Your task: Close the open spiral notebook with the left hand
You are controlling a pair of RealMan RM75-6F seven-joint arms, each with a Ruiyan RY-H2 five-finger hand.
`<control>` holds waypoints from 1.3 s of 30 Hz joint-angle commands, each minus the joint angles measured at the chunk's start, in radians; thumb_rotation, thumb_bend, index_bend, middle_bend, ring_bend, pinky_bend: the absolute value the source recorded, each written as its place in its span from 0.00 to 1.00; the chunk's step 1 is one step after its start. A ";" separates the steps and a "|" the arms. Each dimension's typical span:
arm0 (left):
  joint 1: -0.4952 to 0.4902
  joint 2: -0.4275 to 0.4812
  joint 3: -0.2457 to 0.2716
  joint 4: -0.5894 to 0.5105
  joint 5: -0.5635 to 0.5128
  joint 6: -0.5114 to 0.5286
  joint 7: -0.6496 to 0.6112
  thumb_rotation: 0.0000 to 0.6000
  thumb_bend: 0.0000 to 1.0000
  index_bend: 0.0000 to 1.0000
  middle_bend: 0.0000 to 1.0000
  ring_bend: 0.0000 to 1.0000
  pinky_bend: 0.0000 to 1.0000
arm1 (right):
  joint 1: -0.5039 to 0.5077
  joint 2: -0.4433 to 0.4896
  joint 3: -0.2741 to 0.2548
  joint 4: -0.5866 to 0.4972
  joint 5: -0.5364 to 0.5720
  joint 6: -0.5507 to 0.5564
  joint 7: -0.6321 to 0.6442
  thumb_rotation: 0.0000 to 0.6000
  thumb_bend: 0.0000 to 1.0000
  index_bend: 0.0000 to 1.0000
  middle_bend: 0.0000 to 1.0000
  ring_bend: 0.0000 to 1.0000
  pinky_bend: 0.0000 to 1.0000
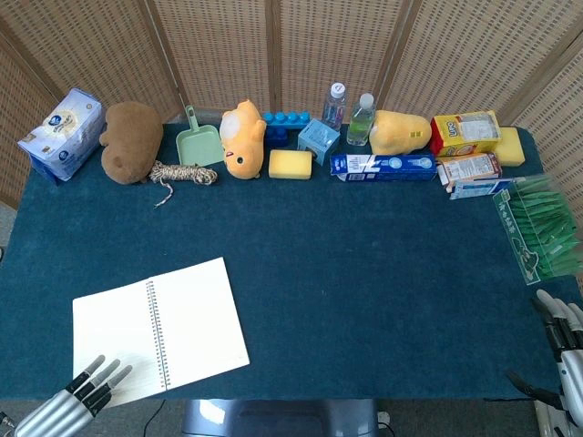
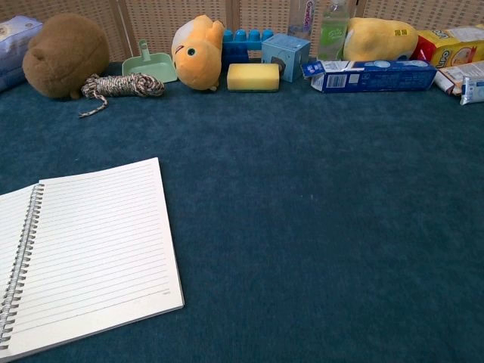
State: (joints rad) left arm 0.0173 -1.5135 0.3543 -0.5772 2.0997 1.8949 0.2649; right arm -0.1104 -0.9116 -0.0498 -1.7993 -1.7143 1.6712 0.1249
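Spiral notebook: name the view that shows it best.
The head view: the whole open spiral notebook shows, both pages and the binding, with the left hand at its near edge. The chest view cuts off most of its left page.

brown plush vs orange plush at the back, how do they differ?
The brown plush is plain dark brown and rounded; the orange plush is orange with a white patch and a visible eye. The brown plush looks bulkier and lies further left. Both rest along the table's back edge.
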 commanded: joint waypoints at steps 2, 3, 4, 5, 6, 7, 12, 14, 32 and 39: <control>-0.013 0.005 -0.035 -0.016 -0.016 0.057 -0.004 1.00 0.38 0.39 0.00 0.00 0.12 | 0.001 -0.001 -0.001 -0.002 -0.001 -0.003 -0.005 1.00 0.00 0.00 0.00 0.00 0.00; -0.018 0.011 -0.038 -0.025 -0.016 0.060 -0.003 1.00 0.38 0.35 0.00 0.00 0.11 | 0.001 -0.001 -0.001 -0.003 0.000 -0.003 -0.006 1.00 0.00 0.00 0.00 0.00 0.00; -0.024 0.017 -0.041 -0.038 -0.015 0.064 0.002 1.00 0.38 0.30 0.00 0.00 0.11 | 0.001 0.000 -0.001 -0.004 0.001 -0.003 -0.006 1.00 0.00 0.00 0.00 0.00 0.00; -0.029 0.022 -0.044 -0.048 -0.014 0.068 0.008 1.00 0.38 0.27 0.00 0.00 0.11 | 0.001 0.000 -0.001 -0.004 0.001 -0.004 -0.005 1.00 0.00 0.00 0.00 0.00 0.00; -0.033 0.026 -0.047 -0.057 -0.013 0.070 0.015 1.00 0.38 0.23 0.00 0.00 0.11 | 0.001 0.001 -0.002 -0.004 0.000 -0.004 -0.003 1.00 0.00 0.00 0.00 0.00 0.00; -0.036 0.030 -0.049 -0.066 -0.013 0.070 0.023 1.00 0.38 0.21 0.00 0.00 0.11 | 0.001 0.001 -0.002 -0.005 0.000 -0.004 -0.002 1.00 0.00 0.00 0.00 0.00 0.00; -0.058 0.045 -0.069 -0.125 -0.016 0.061 0.053 1.00 0.38 0.17 0.00 0.00 0.10 | 0.000 0.005 -0.003 -0.004 -0.001 -0.002 0.006 1.00 0.00 0.00 0.00 0.00 0.00; -0.066 0.050 -0.075 -0.147 -0.016 0.059 0.060 1.00 0.38 0.17 0.00 0.00 0.09 | 0.000 0.006 -0.003 -0.004 0.000 0.000 0.008 1.00 0.00 0.00 0.00 0.00 0.00; -0.174 0.054 -0.191 -0.454 -0.028 -0.051 0.215 1.00 0.37 0.10 0.00 0.00 0.05 | 0.002 0.015 -0.009 -0.010 0.002 -0.011 0.015 1.00 0.00 0.00 0.00 0.00 0.00; -0.217 0.021 -0.234 -0.529 -0.016 -0.096 0.259 1.00 0.37 0.05 0.00 0.00 0.04 | 0.002 0.017 -0.009 -0.010 0.005 -0.012 0.017 1.00 0.00 0.00 0.00 0.00 0.00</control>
State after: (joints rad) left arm -0.1891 -1.4868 0.1299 -1.0915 2.0797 1.8098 0.5137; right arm -0.1084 -0.8947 -0.0584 -1.8098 -1.7097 1.6593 0.1422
